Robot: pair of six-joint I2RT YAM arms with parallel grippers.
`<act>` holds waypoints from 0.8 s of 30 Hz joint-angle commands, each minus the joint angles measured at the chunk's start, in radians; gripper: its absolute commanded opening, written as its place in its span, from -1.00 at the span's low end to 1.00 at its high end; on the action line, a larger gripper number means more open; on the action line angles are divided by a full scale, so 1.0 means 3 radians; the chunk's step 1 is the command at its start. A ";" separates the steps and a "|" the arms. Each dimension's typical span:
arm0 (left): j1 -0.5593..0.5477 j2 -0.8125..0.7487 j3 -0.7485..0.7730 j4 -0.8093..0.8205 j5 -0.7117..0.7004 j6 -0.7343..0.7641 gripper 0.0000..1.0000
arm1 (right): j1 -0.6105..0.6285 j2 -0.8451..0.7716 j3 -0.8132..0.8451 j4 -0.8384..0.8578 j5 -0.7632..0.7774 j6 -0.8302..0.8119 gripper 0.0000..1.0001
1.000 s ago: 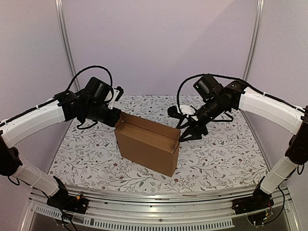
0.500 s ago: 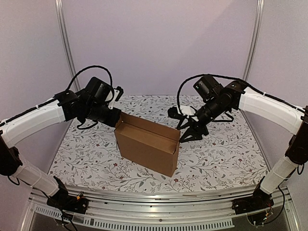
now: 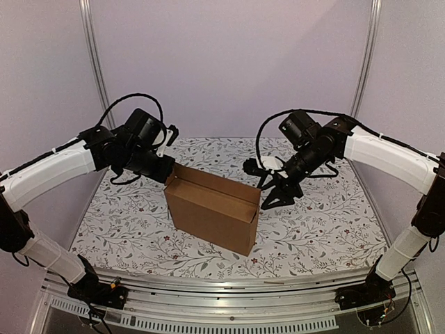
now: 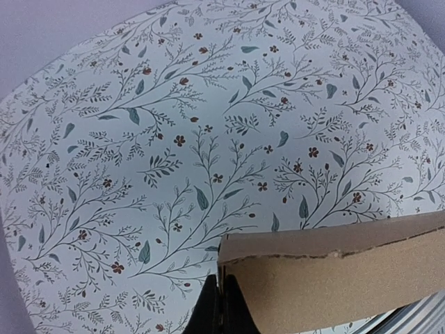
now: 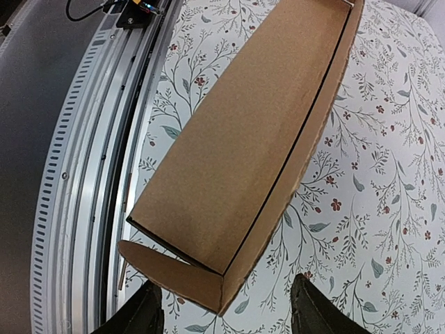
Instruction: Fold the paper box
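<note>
The top view looks down from above and behind the arm bases [image 3: 97, 291], taking in the whole floral-patterned table [image 3: 313, 229] and the brown corrugated cardboard box [image 3: 212, 212]. The left wrist camera sits tight against one box edge, facing out across the table. The right wrist camera looks steeply down onto the box's flap-covered top, and all three views share box and table.

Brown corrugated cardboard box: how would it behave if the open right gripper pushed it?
Probably tippy: the brown corrugated cardboard box stands tall and narrow, the left gripper pinching one corner. Likely light: it's empty. Thin walls may flex.
</note>
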 commanded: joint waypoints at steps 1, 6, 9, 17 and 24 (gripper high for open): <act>-0.0062 0.0128 -0.0061 -0.0221 0.0080 -0.0075 -1.00 | 0.0029 0.0045 0.0077 -0.0063 -0.0080 -0.0040 0.23; -0.0098 0.0147 -0.0118 -0.0187 0.0076 -0.0104 -1.00 | 0.0026 0.0041 0.0072 -0.0064 -0.0092 -0.0053 0.23; -0.0113 0.0156 -0.0159 -0.0178 0.0024 -0.0090 -1.00 | 0.0026 0.0041 0.0067 -0.0077 -0.0108 -0.0059 0.23; -0.0139 0.0124 -0.0198 -0.0177 -0.0007 -0.0051 -1.00 | 0.0026 0.0045 0.0072 -0.0110 -0.0178 -0.0074 0.24; -0.0183 0.0120 -0.0274 -0.0170 -0.0053 -0.0059 -1.00 | 0.0026 0.0037 0.0072 -0.0108 -0.0178 -0.0068 0.24</act>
